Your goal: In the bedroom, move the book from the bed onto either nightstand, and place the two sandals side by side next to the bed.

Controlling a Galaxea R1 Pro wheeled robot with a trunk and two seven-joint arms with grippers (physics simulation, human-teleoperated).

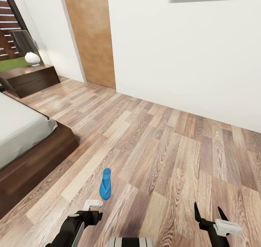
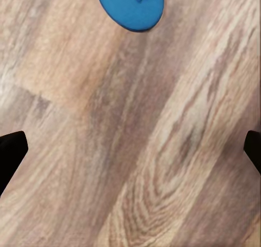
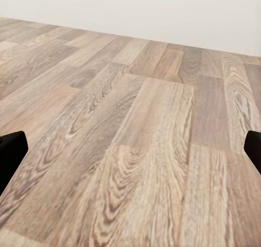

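Both grippers hang low over the wood floor point(image 1: 163, 149), left gripper point(image 2: 130, 149) and right gripper point(image 1: 210, 212) spread wide, holding nothing. One blue sandal point(image 1: 105, 188) lies flat on the planks near the bed point(image 1: 25, 131), just ahead of the left gripper.

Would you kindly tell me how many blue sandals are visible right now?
1. The sandal lies on the wood floor near the bed's corner, just ahead of the left end effector. The second may be out of frame.
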